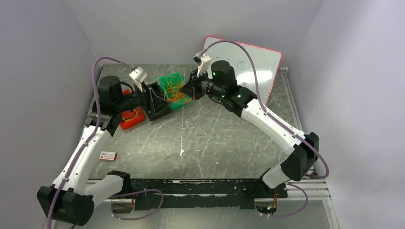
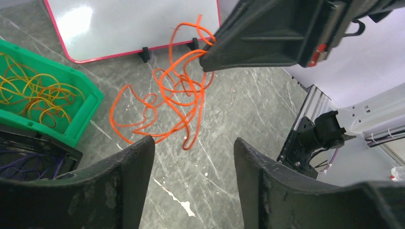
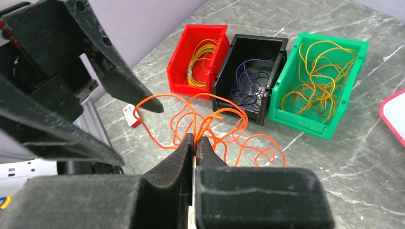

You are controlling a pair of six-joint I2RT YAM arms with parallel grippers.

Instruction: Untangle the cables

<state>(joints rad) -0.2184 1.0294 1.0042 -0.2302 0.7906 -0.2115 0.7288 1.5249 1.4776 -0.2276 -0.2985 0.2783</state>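
While both arms reach toward the far side of the table (image 1: 200, 143) in the top view, the orange cables (image 1: 177, 97) hang in a loose clump between the left gripper (image 1: 160, 104) and the right gripper (image 1: 187, 90), just in front of the green bin (image 1: 167, 76).

From the left wrist, the left jaws stand apart with nothing between them, and the clump dangles beyond, under the right jaws.

From the right wrist, those jaws are clenched on a few strands at the clump's top. The strands look light, limp and springy. A trailing outer loop seems a better hold than the knotted middle.
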